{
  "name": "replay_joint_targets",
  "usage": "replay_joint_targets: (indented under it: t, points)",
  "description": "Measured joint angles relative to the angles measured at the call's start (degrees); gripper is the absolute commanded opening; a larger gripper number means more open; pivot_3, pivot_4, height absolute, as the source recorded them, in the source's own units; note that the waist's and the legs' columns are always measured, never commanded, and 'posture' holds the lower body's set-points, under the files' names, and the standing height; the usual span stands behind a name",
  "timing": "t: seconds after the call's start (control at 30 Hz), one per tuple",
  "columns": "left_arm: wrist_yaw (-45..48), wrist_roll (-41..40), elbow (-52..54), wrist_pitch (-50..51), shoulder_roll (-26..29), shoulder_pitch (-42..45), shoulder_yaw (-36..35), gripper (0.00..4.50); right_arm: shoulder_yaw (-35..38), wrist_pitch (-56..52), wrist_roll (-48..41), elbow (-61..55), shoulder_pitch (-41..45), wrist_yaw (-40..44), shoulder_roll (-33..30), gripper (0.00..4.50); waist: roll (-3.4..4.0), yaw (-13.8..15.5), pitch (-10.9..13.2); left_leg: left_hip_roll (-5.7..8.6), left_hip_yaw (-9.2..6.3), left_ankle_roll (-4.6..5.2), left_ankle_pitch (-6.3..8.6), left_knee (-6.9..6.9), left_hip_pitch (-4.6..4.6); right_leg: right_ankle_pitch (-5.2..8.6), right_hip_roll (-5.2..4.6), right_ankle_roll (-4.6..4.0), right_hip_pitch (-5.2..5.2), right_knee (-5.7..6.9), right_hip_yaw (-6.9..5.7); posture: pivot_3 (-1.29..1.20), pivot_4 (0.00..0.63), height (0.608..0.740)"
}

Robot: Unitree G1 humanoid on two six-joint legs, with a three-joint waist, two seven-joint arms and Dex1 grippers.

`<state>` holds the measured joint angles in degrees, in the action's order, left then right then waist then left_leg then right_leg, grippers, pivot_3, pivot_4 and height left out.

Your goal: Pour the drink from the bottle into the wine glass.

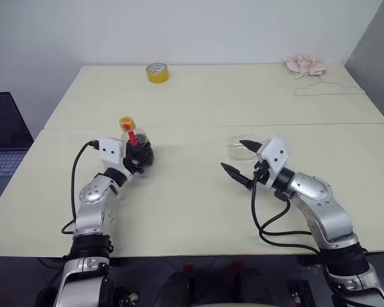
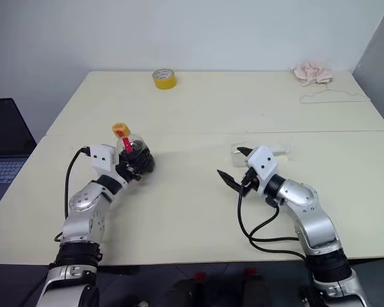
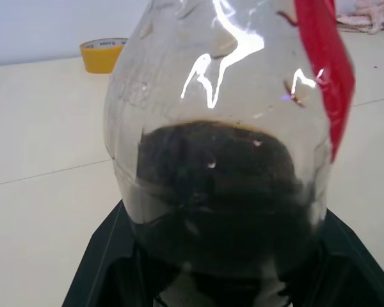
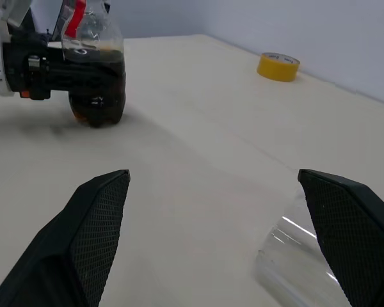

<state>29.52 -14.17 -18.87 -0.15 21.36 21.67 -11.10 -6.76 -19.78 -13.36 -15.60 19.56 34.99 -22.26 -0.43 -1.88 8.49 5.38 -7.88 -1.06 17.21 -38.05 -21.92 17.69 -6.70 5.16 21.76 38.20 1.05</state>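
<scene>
I see left gripper (image 1: pixel 138 157) grasping bottle (image 1: pixel 134 144) mid-left; right gripper (image 1: pixel 240 161) released beside glass (image 1: pixel 238 147), center-right.

1. The right hand (image 4: pixel 217 243) has its two black textured fingers (image 4: pixel 93 236) spread wide apart over the cream table (image 4: pixel 198 128).
2. Between them, close by the one finger, lies part of the clear wine glass (image 4: pixel 294 259) on the table; how it lies cannot be told.
3. Well beyond, the left hand (image 4: pixel 70 70) reaches in from the side, its black fingers on either side of the bottle (image 4: pixel 96 70).
4. The bottle stands upright on the table, with a red label strip and the dark drink (image 4: pixel 99 80) filling its lower part.
5. A yellow tape roll (image 4: pixel 278 66) lies flat near the table's far edge, well apart from the bottle.
</scene>
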Motion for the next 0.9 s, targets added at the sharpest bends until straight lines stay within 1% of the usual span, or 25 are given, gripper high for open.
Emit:
replay_joint_targets:
  t: [0.13, 0.2, 0.33, 0.47, 0.63, 0.73, 0.9]
  points:
    - [-0.02, 1.64, 3.08, 0.56, -1.74, -0.12, 4.00, 2.05, 0.37, -3.87, -2.06, -1.32, 6.30, -0.29, 1.42, 4.50, -0.01, 0.05, 0.00, 0.01, -0.03, 0.00, 0.00, -0.03, -0.01, 0.00, -0.01, 0.00, 0.00, -0.01, -0.02, 0.00, 0.150, 0.740]
    - [-0.23, 2.10, 3.90, 0.58, -3.52, -0.11, 5.79, 2.05, 0.05, -6.03, -3.32, -2.60, 8.61, -0.74, 3.04, 4.50, -0.01, 0.07, 0.00, 0.02, -0.03, 0.00, 0.00, -0.02, -0.03, 0.00, -0.01, -0.01, -0.01, -0.02, -0.04, 0.00, 0.150, 0.740]
    - [-1.21, 2.70, 5.80, 1.12, -6.43, -0.15, 8.40, 2.05, -1.29, -10.22, -4.43, -3.34, 11.65, -1.69, 5.55, 4.50, -0.01, 0.03, -0.01, 0.01, -0.03, 0.00, 0.00, -0.03, -0.03, -0.01, -0.01, -0.01, 0.01, 0.03, -0.03, 0.00, 0.150, 0.740]
    - [-1.83, 3.03, 10.63, 2.55, -9.40, -0.82, 11.58, 2.05, -1.37, -14.22, -5.91, -3.40, 14.96, -3.04, 7.87, 4.50, -0.01, 0.02, -0.01, 0.01, -0.01, -0.01, 0.00, -0.03, -0.07, -0.01, -0.01, -0.02, 0.04, 0.04, -0.01, 0.00, 0.150, 0.740]
    - [-3.16, 4.14, 14.59, 4.62, -10.39, -2.18, 13.96, 2.05, -1.45, -18.10, -6.20, -3.19, 15.48, -5.13, 9.81, 4.50, -0.02, -0.05, -0.01, 0.02, 0.06, -0.01, 0.00, -0.01, -0.07, -0.01, -0.02, -0.02, 0.19, 0.25, 0.04, 0.00, 0.150, 0.740]
    - [-4.00, 4.41, 16.04, 6.38, -10.99, -3.25, 15.05, 2.05, -2.43, -19.08, -5.84, -2.61, 16.06, -5.46, 10.06, 4.50, -0.02, -0.06, -0.01, 0.02, 0.15, -0.01, -0.01, -0.02, -0.14, -0.01, -0.07, -0.02, 0.41, 0.49, 0.03, 0.00, 0.150, 0.740]
    - [-4.13, 4.50, 18.99, 8.01, -11.54, -3.55, 16.47, 2.05, -3.58, -19.45, -5.66, -1.90, 16.92, -5.66, 10.10, 4.50, -0.01, -0.03, -0.01, 0.01, 0.15, -0.05, -0.03, -0.03, -0.15, -0.01, -0.07, -0.02, 0.47, 0.58, 0.02, 0.00, 0.150, 0.740]
